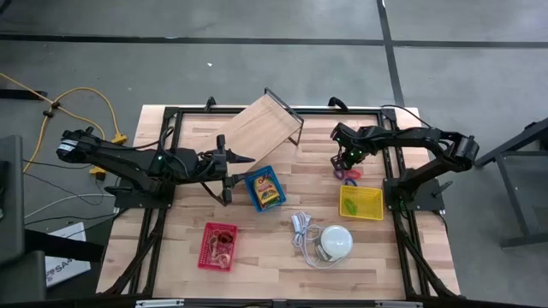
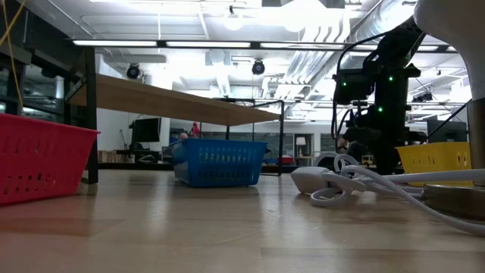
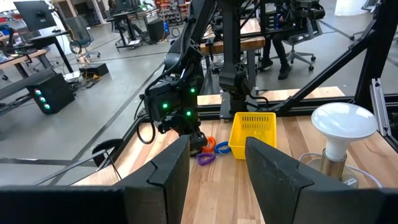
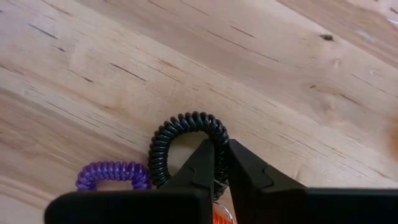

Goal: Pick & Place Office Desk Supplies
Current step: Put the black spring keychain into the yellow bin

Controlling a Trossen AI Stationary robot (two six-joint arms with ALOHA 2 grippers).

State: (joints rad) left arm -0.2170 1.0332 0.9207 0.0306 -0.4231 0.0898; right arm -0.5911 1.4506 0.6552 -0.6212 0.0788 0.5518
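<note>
We are looking down on a wooden bench (image 1: 282,257) with both arms reaching inward. The right claw (image 4: 221,163) is pointing down at the bench near the far right side, just beyond the yellow basket (image 1: 360,203). Its fingers are pinching nearly together on a black coiled band (image 4: 186,134), gripping the coil's near edge while the band is lying flat on the wood. A purple coiled band (image 4: 113,176) is lying just beside the black one, touching or nearly touching it, and a bit of something orange (image 4: 222,217) is showing under the claw. From the left wrist we are seeing the same cluster: purple, orange and blue loops on the wood between the right claw and the yellow basket.

The left claw (image 3: 217,165) is hovering over the middle of the bench, fingers partly open and empty, pointing toward the right arm. Beside it a blue basket (image 1: 265,188) is holding yellow-green printed packets (image 1: 268,186). A red basket (image 1: 217,246) with thin tan loops inside is sitting at the near left. A white dome lamp (image 1: 335,242) with its white cord (image 1: 301,229) is resting near the front centre. A tilted wooden panel on a black frame (image 1: 259,128) is standing at the far edge.
</note>
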